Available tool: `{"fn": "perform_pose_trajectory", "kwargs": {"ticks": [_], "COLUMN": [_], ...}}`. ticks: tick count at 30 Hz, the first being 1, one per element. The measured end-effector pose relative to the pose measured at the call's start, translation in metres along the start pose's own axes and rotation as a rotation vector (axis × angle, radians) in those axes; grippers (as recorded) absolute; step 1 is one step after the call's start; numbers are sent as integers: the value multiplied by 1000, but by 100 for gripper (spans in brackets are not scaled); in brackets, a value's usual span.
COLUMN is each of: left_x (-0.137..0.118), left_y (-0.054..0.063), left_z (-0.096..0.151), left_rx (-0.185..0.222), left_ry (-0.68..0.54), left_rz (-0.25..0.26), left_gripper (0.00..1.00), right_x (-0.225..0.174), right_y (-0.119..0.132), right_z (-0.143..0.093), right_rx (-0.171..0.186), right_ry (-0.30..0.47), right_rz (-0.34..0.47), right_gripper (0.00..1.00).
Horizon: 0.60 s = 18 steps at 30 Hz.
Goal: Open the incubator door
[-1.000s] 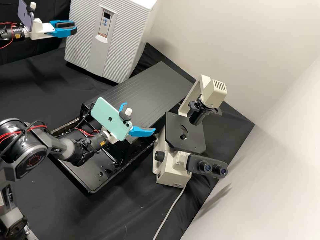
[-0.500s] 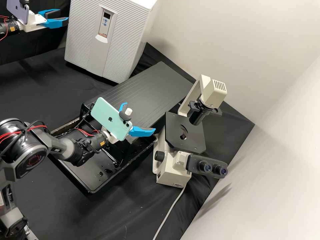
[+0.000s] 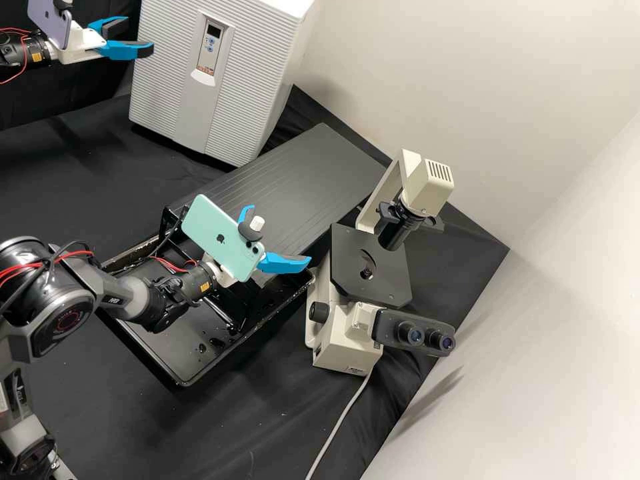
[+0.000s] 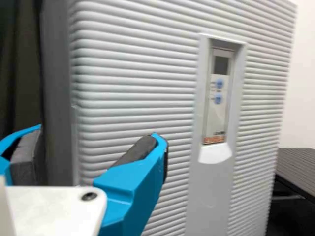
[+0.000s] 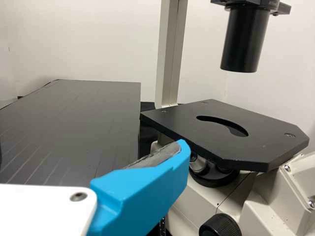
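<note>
Okay, left gripper [image 3: 141, 38]: open, blue fingers spread, nothing gripped. White ribbed incubator [image 3: 167, 73] stands just ahead of its fingertips. Incubator door, the ribbed front [image 4: 133, 78], is closed; one finger overlaps it in the high view, contact can't be told. In the left wrist view, the door's vertical side edge falls between the two fingers, one on each side. Grey panel with dark display and two blue buttons [image 4: 218, 91] sits farther across the door from the gripper, pale rounded lip [image 4: 215, 153] under it. Purple phone [image 3: 50, 21] rides on the left gripper's mount.

Right gripper [image 3: 284, 233]: also open, holds nothing, well apart from the incubator. Mint-green phone [image 3: 223, 237] mounted on it. Below it, black rimmed tray [image 3: 150, 353]; beyond it, black grooved board [image 3: 313, 173] runs toward the incubator's base. Cream microscope [image 3: 340, 343] is just past its fingertips, the black stage's [image 3: 370, 263] near edge leaving a narrow gap, so tight room forward.

More room at the left gripper: black cloth [image 3: 73, 180] spreads below it, between incubator and tray. Pale wall [image 3: 547, 307] bounds the far side, past the microscope.
</note>
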Motion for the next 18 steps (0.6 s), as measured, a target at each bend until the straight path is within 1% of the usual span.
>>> {"fn": "perform_pose_trajectory", "kwargs": {"ticks": [5,9,11,13,18], "left_x": [9,11,11,11,11], "left_y": [0,-4,-6,-6,-6], "left_z": [1,-1,-1,-2,-2], "left_rx": [16,7,-7,-13,-13], "left_ry": [-23,-17,-7,-5,-4], "left_rz": [-4,-17,-30,-32,-34], "left_gripper": [100,100,100,100,100], "right_x": [0,0,0,0,0], "right_y": [0,0,0,0,0], "right_z": [0,0,0,0,0], "right_rx": [0,0,0,0,0], "right_ry": [0,0,0,0,0], "right_rz": [0,0,0,0,0], "right_gripper": [100,100,100,100,100]}}
